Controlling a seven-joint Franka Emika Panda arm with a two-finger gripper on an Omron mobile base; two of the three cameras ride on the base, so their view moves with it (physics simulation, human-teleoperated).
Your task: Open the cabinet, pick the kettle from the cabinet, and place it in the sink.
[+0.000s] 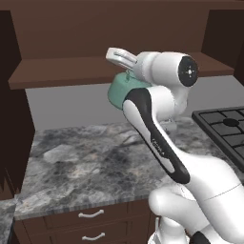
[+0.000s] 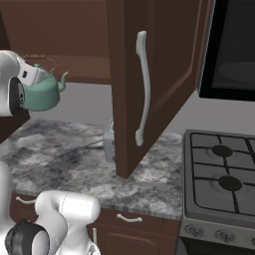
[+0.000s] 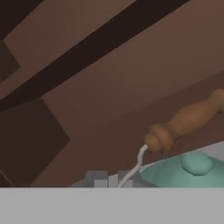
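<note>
— Where is the kettle (image 2: pixel 41 94) now?

— It hangs in the air in front of the open cabinet (image 1: pixel 109 66), just below the front edge of its shelf, and well above the grey marbled counter (image 1: pixel 86 162). In the right base view I see its teal body, its short spout pointing to the right, and the thin wire handle arching over it. In the left base view my own arm covers most of it; only a part of the teal body shows.

— And your fingers?

— My gripper (image 3: pixel 114 180) is pressed nearly together, pinching the thin wire of the handle. In the hand view the wire goes up from between my finger tips to the brown wooden grip (image 3: pixel 186 122) of the handle, and the teal lid with its knob (image 3: pixel 196 162) is just beside, at the lower right.

— What else is near?

— The cabinet door (image 2: pixel 149 84) stands open, with its long silver bar handle (image 2: pixel 143 89). Behind its lower edge a grey toaster (image 2: pixel 109 142) stands on the counter. The gas stove (image 2: pixel 221 179) is to the right.
</note>
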